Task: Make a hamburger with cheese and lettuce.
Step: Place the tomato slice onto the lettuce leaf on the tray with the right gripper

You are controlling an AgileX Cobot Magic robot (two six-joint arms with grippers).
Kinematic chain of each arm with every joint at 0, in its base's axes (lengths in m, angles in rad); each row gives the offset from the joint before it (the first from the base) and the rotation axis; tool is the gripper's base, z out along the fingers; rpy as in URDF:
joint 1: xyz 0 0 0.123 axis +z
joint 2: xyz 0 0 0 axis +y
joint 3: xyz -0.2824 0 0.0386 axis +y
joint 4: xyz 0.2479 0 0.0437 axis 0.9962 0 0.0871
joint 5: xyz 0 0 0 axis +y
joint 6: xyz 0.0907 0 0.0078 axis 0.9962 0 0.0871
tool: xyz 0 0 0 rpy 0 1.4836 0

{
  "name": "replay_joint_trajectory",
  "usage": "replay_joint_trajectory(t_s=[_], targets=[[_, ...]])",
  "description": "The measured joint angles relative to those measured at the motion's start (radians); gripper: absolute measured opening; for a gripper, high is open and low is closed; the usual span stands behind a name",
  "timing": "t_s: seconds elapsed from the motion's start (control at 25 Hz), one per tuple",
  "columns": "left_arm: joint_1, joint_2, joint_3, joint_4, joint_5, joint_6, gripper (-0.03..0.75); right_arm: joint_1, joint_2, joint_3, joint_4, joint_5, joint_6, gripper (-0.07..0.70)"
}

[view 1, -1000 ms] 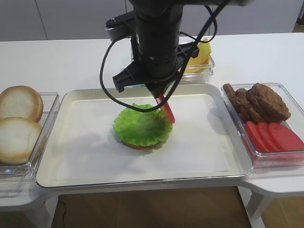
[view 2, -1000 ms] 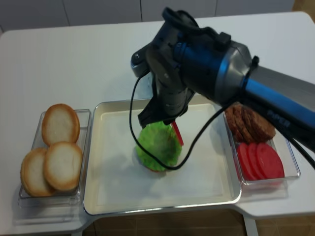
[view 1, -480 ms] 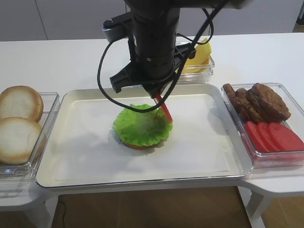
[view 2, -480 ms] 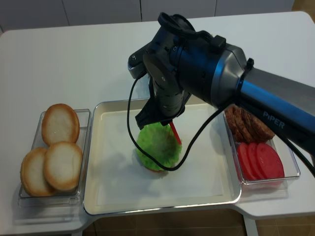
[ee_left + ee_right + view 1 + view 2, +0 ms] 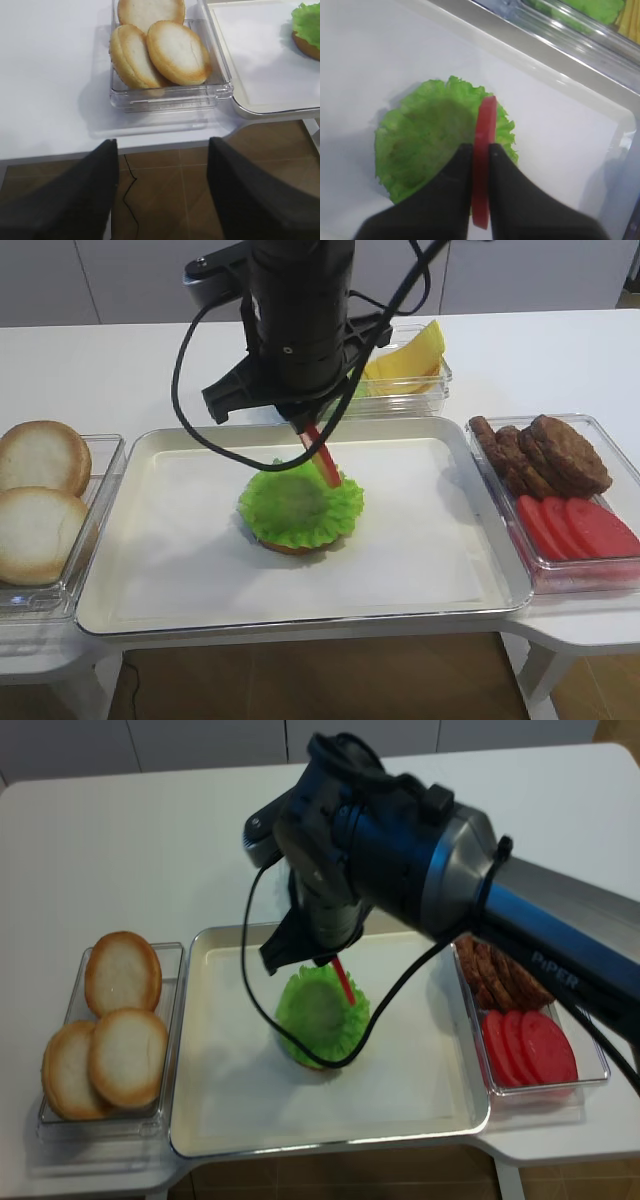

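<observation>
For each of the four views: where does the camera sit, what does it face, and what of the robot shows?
Exterior high: front, above; faces tray; right arm shows.
Realsense: higher, steeper; same tray, arm.
Right wrist: behind right gripper, shut on red slice above hamburger.
Left wrist: over table edge, faces buns; left gripper open.
Shared: the hamburger shows in all four.

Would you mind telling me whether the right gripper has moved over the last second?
Yes. The right gripper, shut on a red slice, has shifted left across the tray, from the lettuce's right edge toward its middle.
</observation>
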Motion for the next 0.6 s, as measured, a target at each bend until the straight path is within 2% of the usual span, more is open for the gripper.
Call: replay_joint_trajectory(t_s=[0.28, 0.6], targets=[[0.0, 0.0, 0.0, 0.0, 0.0, 0.0, 0.424, 0.001, 0.031, 0.0, -0.015, 0.033, 0.002, 0.057], [0.0, 0.0, 0.0, 0.0, 0.0, 0.0, 0.424, 0.001, 0.031, 0.0, -0.015, 0.033, 0.002, 0.057]])
